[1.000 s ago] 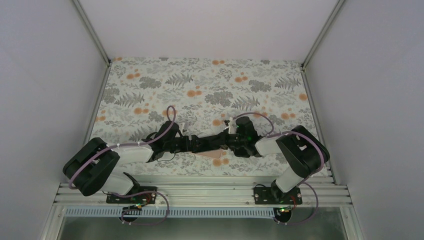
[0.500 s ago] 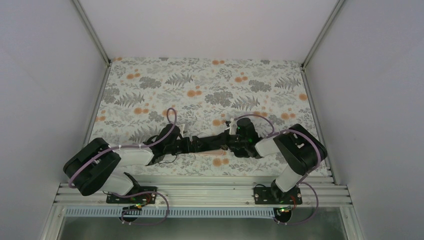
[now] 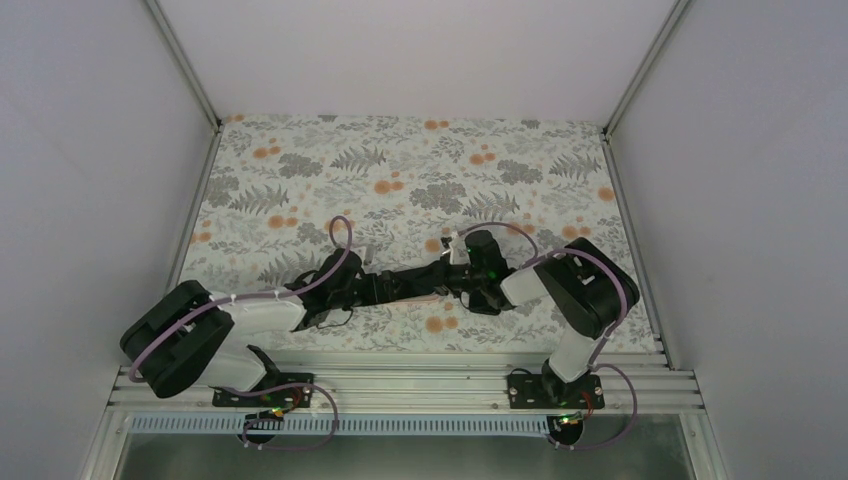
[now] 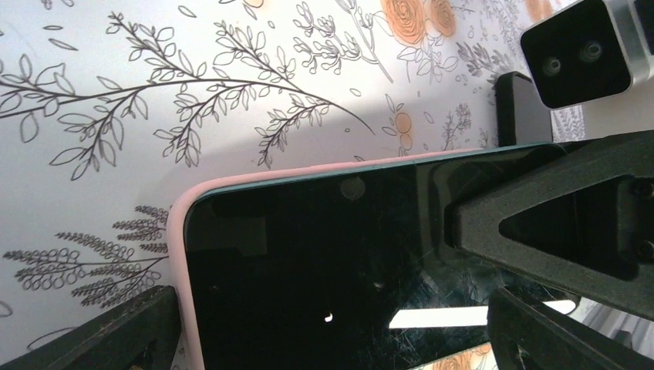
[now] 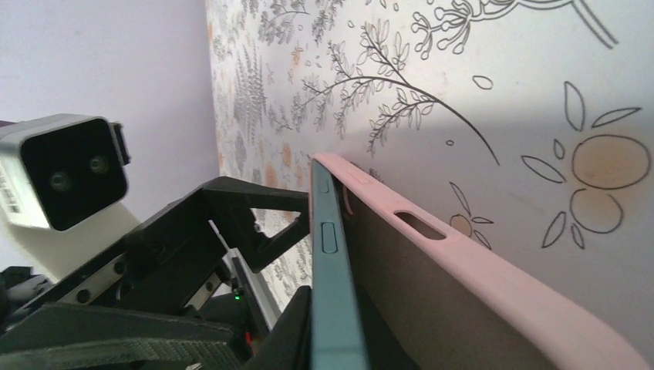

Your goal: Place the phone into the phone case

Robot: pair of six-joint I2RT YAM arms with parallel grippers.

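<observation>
The phone [image 4: 324,262], dark-screened with a teal edge [image 5: 333,293], is tilted over the pink phone case [image 4: 178,239]. Its far end sits in the case's end, and its near side stands off the case's grey inside [image 5: 432,285]. My right gripper [image 5: 335,347] is shut on the phone; one of its fingers [image 4: 555,223] lies across the screen. My left gripper [image 4: 332,335] is open wide, a finger [image 4: 100,331] on each side of phone and case. From above, both grippers [image 3: 390,285] [image 3: 438,280] meet at the table's near middle.
The floral table cloth [image 3: 400,180] runs to white walls at the left, right and back. An aluminium rail [image 3: 400,385] lines the near edge. The two wrist cameras [image 4: 578,50] [image 5: 65,169] face each other closely.
My right gripper has shifted slightly to the left. Less of the pink case shows beneath the phone from above.
</observation>
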